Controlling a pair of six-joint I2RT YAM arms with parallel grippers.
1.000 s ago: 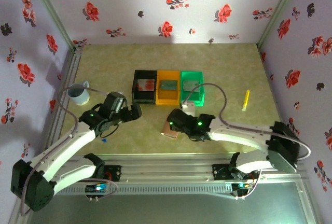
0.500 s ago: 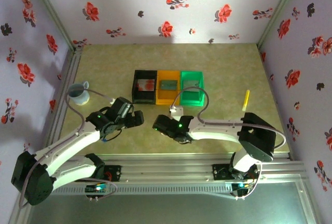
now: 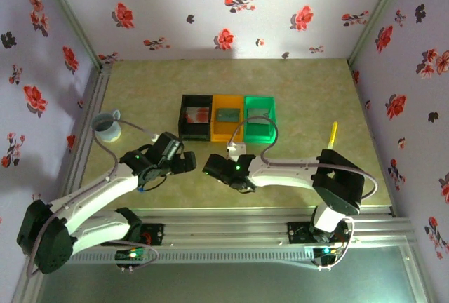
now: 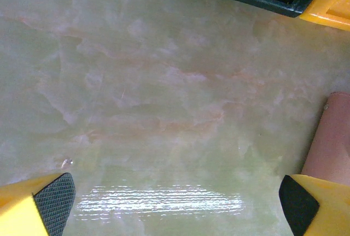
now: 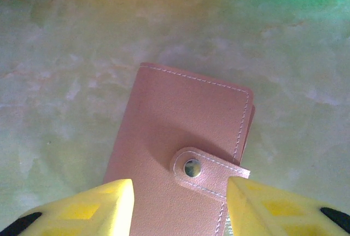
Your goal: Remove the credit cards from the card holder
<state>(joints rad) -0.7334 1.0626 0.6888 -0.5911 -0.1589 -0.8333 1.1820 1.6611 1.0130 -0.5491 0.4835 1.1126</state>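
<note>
The card holder [image 5: 180, 127] lies flat on the table, pinkish-tan and closed by its snap strap. My right gripper [image 5: 178, 192] hovers right over it, jaws partly open, a yellow finger [image 5: 104, 203] above each long side and the snap between them. From above, the right gripper [image 3: 212, 167] covers the holder. My left gripper [image 3: 188, 163] stands wide open just left of it over bare table, and in its own view the left gripper [image 4: 175, 198] has the card holder's edge [image 4: 331, 137] beside its right finger. With the holder closed, the credit cards inside are hidden.
Black [image 3: 196, 116], orange [image 3: 226, 117] and green [image 3: 259, 117] bins stand in a row behind the grippers. A pale card with a red blotch lies in the black one. A blue-grey cup [image 3: 106, 128] sits at the left, a yellow stick [image 3: 332, 135] at the right.
My right gripper has moved left over the card holder, which stayed in place, and its jaws have narrowed. The left gripper moved slightly lower and stayed open.
</note>
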